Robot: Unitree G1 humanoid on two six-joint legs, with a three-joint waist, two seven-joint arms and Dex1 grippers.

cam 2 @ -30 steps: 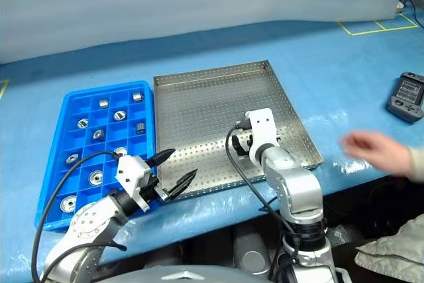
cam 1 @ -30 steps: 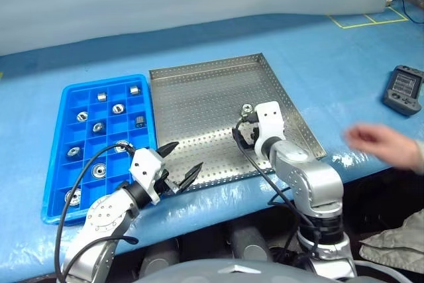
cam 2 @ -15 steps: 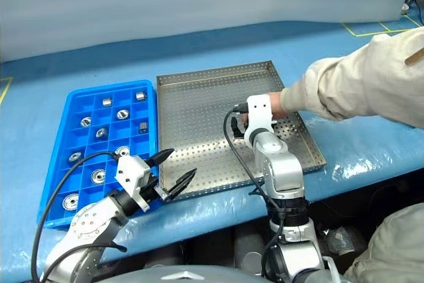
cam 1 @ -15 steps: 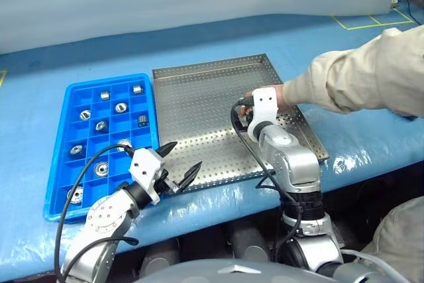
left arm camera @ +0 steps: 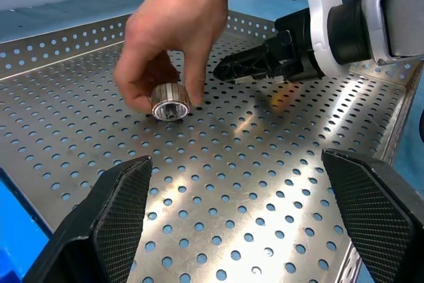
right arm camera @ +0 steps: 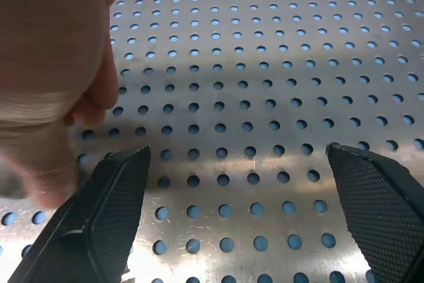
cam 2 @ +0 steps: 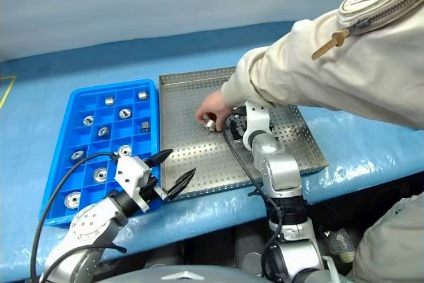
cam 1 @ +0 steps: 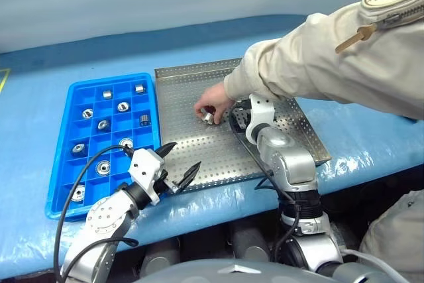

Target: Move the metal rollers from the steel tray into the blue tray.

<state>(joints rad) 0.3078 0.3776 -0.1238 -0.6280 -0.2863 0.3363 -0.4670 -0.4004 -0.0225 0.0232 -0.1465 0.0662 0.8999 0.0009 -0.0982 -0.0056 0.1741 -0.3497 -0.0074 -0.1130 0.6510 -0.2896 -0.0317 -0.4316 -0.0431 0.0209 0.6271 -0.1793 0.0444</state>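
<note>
Step in hand: picking the next roller out of the steel tray (cam 1: 199, 157); a person is in the way.

Steel tray sits at centre of the blue-covered counter (cam 1: 53, 64); blue tray (cam 1: 74, 94) lies touching its 9 o'clock side. Ten metal rollers already sit in separate compartments of the blue tray, e.g. one (cam 1: 104, 167) near its 6 o'clock end.

One roller (left arm camera: 169, 102) is over the steel tray floor, a little toward 9 o'clock of tray centre. It is pinched in the person's hand (cam 1: 213, 101), the sleeve (cam 1: 298, 64) reaching in from 3 o'clock. Whether the roller touches the floor or is just above it, cannot tell.

Right hand (left arm camera: 228, 71): released, fingers spread wide, grasping nothing. It sits low over the tray floor just at 3 o'clock of the person's fingers, tips pointing toward the roller.

Left hand (cam 1: 179, 162): released, fingers wide apart and empty, over the tray's 6 o'clock rim near the corner shared with the blue tray.

Judgement on next move: right hand should wait until the person lets go and clears out. Then straddle the roller with both fingers, clench, lift, and carry it toward 9 o'clock to a vacant compartment. Risk: closing now would nip the person's fingers; the smooth roller may also roll on the perforated floor.
</note>
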